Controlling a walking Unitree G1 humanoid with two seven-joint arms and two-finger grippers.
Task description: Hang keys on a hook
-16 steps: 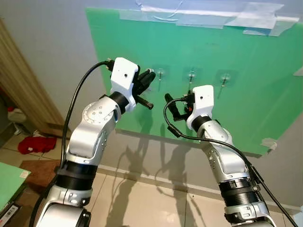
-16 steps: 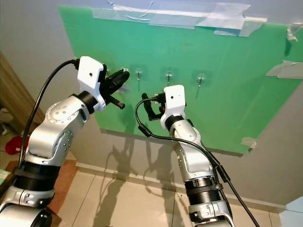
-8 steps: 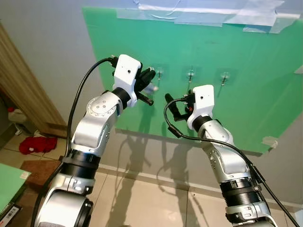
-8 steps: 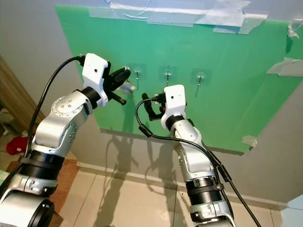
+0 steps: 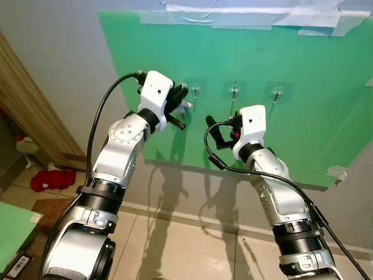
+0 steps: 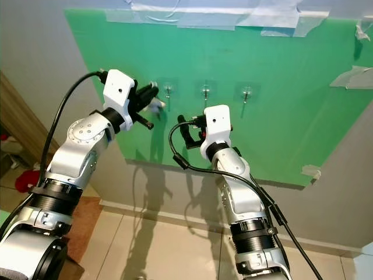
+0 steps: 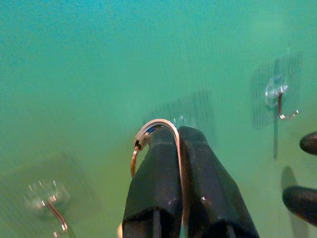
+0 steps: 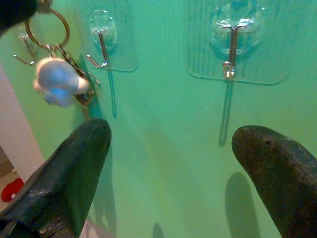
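Four small metal hooks on clear pads sit in a row on the green board [image 5: 303, 128]: one hidden behind my left gripper, then left hook [image 5: 196, 92], middle hook [image 5: 234, 93], right hook [image 5: 277, 93]. My left gripper [image 5: 180, 93] is raised just left of the left hook and is shut on the key ring [image 7: 141, 141]. A pale fob [image 8: 58, 82] and keys [image 5: 185, 106] dangle from the ring. In the left wrist view the fingertips [image 7: 163, 136] cover the left hook's pad. My right gripper [image 5: 217, 131] is open with nothing in it, below and left of the middle hook [image 8: 230, 47].
Clear tape holds the board's top edge [image 5: 245, 11] to a grey wall. A wooden door frame [image 5: 29, 111] stands at the left. Red cloth [image 5: 52, 178] lies on the tiled floor below, beside a green-topped surface [image 5: 11, 233].
My left gripper has moved right and closer to the board, bringing the key ring up beside the left hook. The right arm has stayed put.
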